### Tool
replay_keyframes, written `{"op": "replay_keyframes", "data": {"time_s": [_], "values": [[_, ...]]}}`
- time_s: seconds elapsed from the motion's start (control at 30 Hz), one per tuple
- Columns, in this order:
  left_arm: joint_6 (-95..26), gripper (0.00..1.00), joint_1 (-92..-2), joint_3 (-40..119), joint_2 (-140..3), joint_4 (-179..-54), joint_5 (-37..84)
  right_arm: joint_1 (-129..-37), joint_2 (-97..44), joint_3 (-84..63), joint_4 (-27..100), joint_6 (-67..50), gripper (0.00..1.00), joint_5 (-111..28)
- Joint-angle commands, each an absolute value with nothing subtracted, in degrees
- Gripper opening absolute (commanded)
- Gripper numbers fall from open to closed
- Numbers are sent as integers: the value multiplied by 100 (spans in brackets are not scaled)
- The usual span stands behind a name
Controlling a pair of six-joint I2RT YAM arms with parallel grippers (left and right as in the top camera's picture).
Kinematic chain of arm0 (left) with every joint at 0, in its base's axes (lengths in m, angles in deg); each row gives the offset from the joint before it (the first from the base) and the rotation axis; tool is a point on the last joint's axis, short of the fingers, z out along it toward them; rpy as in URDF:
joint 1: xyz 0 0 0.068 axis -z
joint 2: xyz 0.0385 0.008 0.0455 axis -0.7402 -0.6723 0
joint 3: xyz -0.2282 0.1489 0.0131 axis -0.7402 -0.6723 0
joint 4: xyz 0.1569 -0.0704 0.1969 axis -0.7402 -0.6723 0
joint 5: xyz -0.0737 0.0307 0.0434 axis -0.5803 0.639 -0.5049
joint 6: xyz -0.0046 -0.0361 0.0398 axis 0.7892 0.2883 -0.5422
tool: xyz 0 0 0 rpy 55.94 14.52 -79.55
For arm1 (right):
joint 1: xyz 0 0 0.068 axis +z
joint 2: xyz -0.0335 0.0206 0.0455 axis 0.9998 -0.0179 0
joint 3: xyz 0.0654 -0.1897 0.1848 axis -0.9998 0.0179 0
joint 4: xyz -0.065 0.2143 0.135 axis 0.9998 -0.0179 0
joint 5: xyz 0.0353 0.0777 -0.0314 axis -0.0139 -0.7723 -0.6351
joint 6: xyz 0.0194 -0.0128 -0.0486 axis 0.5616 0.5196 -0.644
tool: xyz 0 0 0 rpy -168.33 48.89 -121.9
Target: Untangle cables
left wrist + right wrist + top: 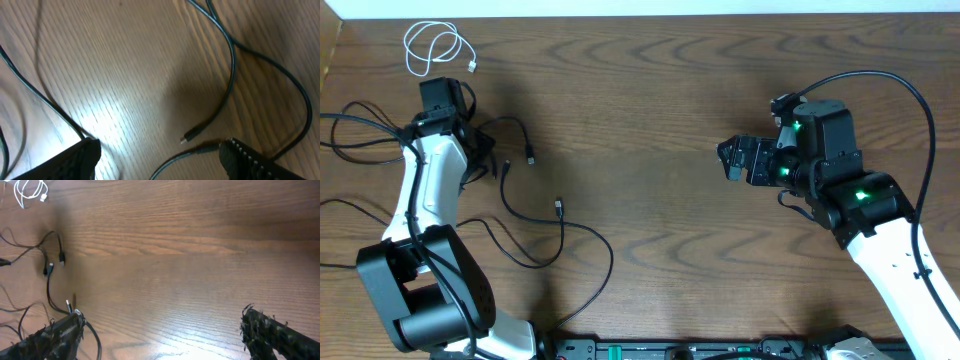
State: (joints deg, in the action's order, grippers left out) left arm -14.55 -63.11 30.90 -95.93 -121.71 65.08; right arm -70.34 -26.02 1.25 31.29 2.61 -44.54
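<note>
A short white cable (pixel 435 48) lies coiled at the table's far left corner. Thin black cables (pixel 525 215) sprawl in loops on the left, their small plug ends (pixel 558 207) lying apart. My left gripper (pixel 478 152) hangs low over them. In the left wrist view it (pixel 160 165) is open, its fingers (pixel 75 160) wide apart. A black cable (pixel 227 85) and a plug (pixel 190 135) lie on the wood between them, not gripped. My right gripper (pixel 738 160) is open over bare wood at mid right, and nothing sits between its fingers (pixel 277 335).
Thicker black wires (pixel 360 130) run off the left edge beside the left arm. Another thick wire (pixel 910 100) arcs over the right arm. The robot bases and a black rail (pixel 670 350) line the front edge. The right wrist view shows the black cables (pixel 50 265) far to its left.
</note>
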Motion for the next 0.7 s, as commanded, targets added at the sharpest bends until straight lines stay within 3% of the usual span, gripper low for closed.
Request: {"op": "replay_keyframes", "data": {"time_s": [0.0,0.2,0.23,0.33,0.4,0.53,0.6,0.63,0.67], "values": [[-1619,81,-6322,3133,-9663,-12160,6635,-7056,-2608,90,3156,174,98,-4415],[-2126,77,-6322,3133,-10021,-11668,5903,-7056,-2608,90,3167,172,98,-4415],[-2126,68,-6322,3133,-10100,-11605,5916,-7056,-2608,90,3167,172,98,-4415],[-2126,60,-6337,3133,-10288,-11436,5922,-7056,-2608,90,3156,174,97,-4417],[-2126,47,-6378,3133,-10362,-11353,5925,-7056,-2608,90,3112,174,96,-4417],[-2128,35,-6560,3133,-10454,-11255,5925,-7056,-2608,90,3060,174,95,-4417],[-2128,20,-6676,3133,-10458,-11264,5920,-7056,-2608,90,3062,174,95,-4415],[-2128,8,-6726,3131,-10458,-11272,5916,-7056,-2608,90,3064,174,95,-4417],[-2126,8,-6767,3127,-10458,-11290,5896,-7056,-2608,90,3070,174,95,-4415]]}}
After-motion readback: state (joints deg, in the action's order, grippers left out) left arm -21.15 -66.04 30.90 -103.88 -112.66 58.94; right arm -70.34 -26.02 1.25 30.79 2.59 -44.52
